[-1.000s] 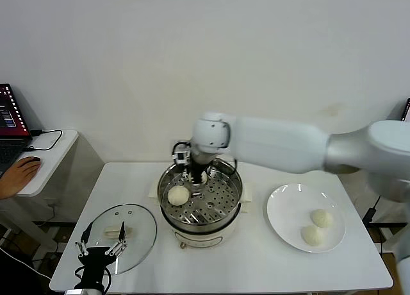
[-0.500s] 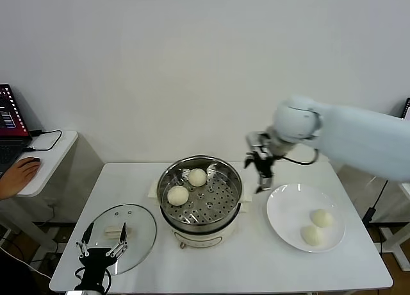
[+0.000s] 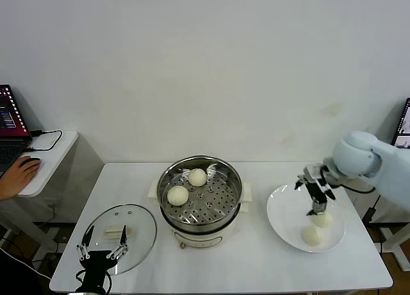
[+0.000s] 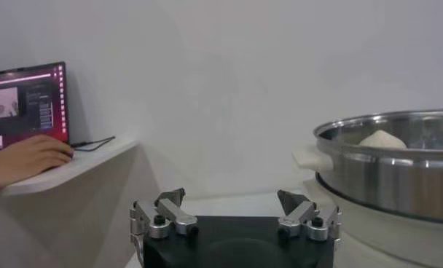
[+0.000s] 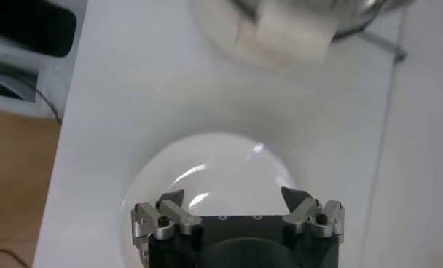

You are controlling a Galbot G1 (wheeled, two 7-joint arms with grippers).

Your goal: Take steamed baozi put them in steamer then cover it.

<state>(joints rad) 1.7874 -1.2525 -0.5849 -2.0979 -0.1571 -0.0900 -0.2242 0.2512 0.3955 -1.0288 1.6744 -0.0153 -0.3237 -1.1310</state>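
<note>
Cream-white, smooth round steamed buns (image 3: 317,227), two on the flat white plate (image 3: 282,211), look soft and light; we judge a gentle grip across their sides best. Our right gripper (image 3: 316,195) hovers above, jaws spread, empty. Two more buns sit in the shiny steel steamer (image 3: 200,193). Left gripper (image 3: 100,251) waits open by the glass lid (image 3: 138,226).

right gripper (image 3: 316,202) jaws open, left gripper (image 3: 100,249) parked open

Steamer (image 3: 200,195): polished stainless steel, perforated tray, matt cream base. Lid (image 3: 122,237): clear glass. Plate (image 3: 285,211): glossy white. Baozi (image 3: 178,195): smooth, matt. Counter (image 3: 256,263): matt white.
</note>
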